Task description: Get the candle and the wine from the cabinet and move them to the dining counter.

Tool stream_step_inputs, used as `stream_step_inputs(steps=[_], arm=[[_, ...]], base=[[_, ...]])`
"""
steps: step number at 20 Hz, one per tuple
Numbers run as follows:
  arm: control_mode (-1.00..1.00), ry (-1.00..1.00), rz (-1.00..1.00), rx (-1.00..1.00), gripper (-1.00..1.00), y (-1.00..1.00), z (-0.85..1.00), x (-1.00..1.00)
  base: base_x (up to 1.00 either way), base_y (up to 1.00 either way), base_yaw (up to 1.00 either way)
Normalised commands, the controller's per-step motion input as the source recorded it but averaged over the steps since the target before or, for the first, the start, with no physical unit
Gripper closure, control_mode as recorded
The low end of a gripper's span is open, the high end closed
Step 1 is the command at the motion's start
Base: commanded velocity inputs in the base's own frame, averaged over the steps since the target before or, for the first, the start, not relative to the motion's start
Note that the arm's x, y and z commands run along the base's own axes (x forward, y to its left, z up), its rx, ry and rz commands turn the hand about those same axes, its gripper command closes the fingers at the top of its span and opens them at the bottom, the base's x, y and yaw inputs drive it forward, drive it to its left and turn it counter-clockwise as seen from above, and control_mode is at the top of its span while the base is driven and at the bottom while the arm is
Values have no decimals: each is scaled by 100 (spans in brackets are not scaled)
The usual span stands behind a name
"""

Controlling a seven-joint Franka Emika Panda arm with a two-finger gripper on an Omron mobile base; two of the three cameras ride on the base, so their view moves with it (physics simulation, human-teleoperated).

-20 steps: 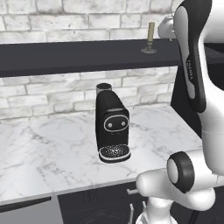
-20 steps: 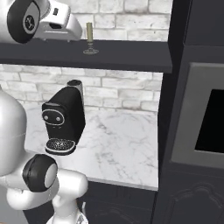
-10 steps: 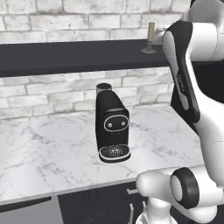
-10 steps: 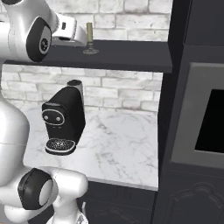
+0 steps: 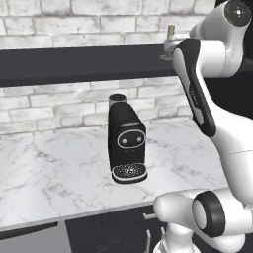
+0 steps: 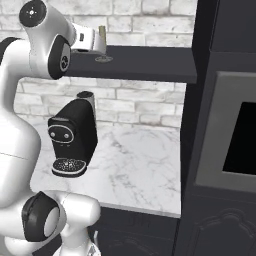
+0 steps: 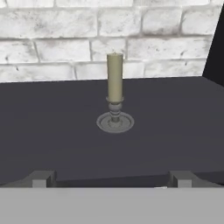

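Candle: the candle point(image 7: 115, 78) stands straight up in its little dark holder on top of the cabinet point(image 7: 52, 131). Its round flat base keeps it from tipping.

Where it is: it sits near the middle of the dark shelf top, just in front of the white brick wall point(image 7: 52, 52). From the right base view the candle point(image 6: 102, 39) is right beside the end of the arm.

Fingers: the fingers point(image 7: 43, 178) are spread wide apart and grasp nothing. The candle is between them in the hand view, but farther back, so they are not touching it.

Gripper: the gripper point(image 7: 111, 180) points flat along the shelf, straight at the candle. I think it is lined up this way so the fingers can slide in on both sides of the candle.

Arm: the arm reaches up high because the shelf is above the counter point(image 5: 54, 178).

Coffee machine: a black coffee machine point(image 5: 127, 141) stands on the marble counter below the shelf. It is well apart from the candle and not in the way.

Wine: I cannot tell where the bottle is.

Step now: I think the robot is getting ready to grab the candle. Nothing has been carried to the dining counter yet.

Take care: the candle is thin and tall, so a bump could knock it over.
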Motion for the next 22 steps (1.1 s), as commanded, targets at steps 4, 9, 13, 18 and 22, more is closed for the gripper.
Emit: stream_step_inputs(steps=[4, 9, 13, 18, 22], arm=[[-100, 0, 0, 0, -100, 0, 17, 28], [-100, 0, 0, 0, -100, 0, 7, 23], [-100, 0, 0, 0, -100, 0, 0, 16], [-100, 0, 0, 0, -100, 0, 0, 16], [-100, 0, 0, 0, -100, 0, 0, 19]], base=[[0, 0, 0], [0, 0, 0], [0, 0, 0], [0, 0, 0], [0, 0, 0]])
